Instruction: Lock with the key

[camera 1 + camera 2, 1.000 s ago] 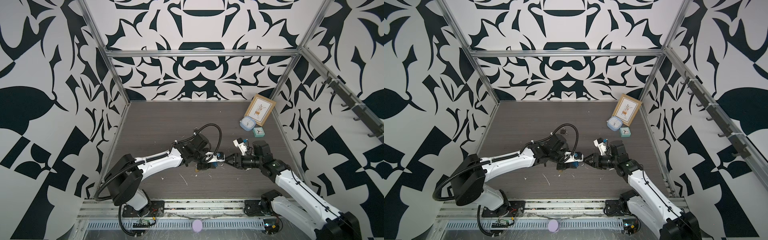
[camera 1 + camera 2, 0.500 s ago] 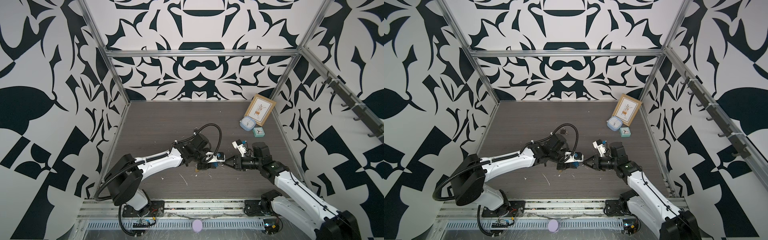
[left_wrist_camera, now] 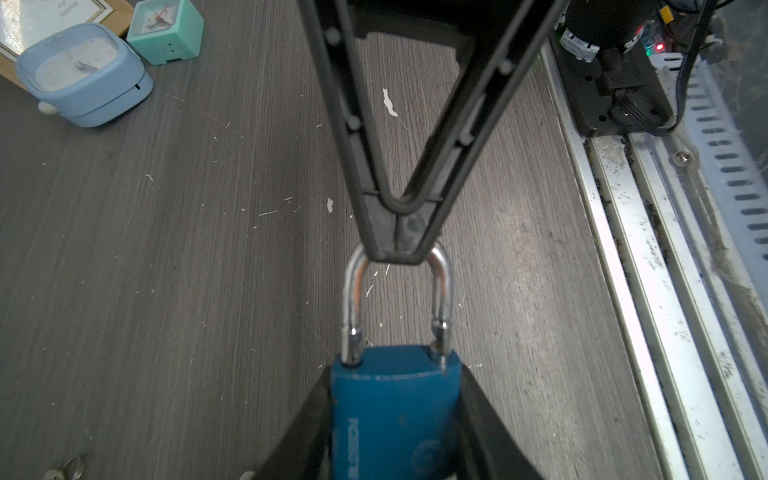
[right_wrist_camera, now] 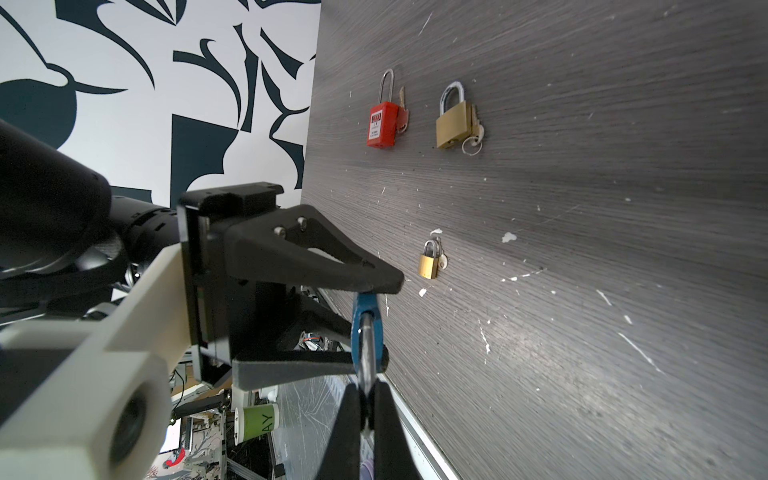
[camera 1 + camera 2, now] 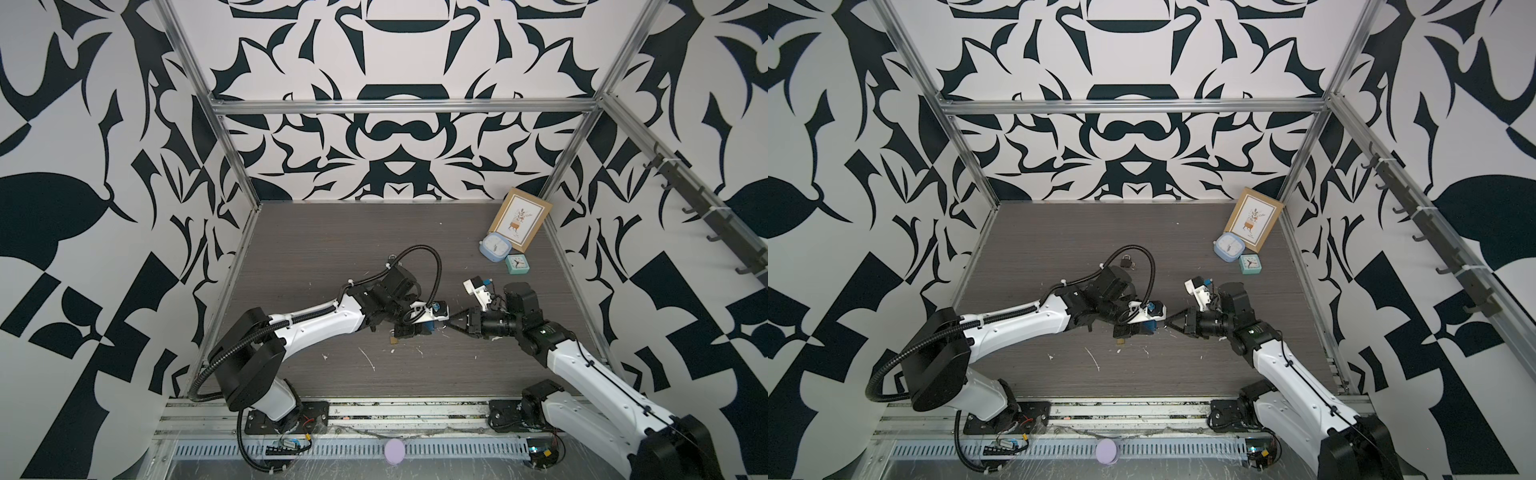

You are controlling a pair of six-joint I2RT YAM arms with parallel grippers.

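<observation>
Grey wood-grain tabletop (image 5: 332, 249), patterned walls (image 5: 395, 124) | we saw left gripper (image 3: 395, 374) clamping blue padlock (image 3: 395, 419) | right gripper (image 3: 399, 245) pinched its shackle (image 3: 353, 291).

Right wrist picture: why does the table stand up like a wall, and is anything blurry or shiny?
In the right wrist view the camera seems rolled sideways, so the table looks upright; the white part nearest the lens is out of focus, the red padlock sharp; in the left wrist view the blue padlock is blurry and the metal rail glares.

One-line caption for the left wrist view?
Left gripper holds the blue padlock; shut right gripper pinches its shackle.
</observation>
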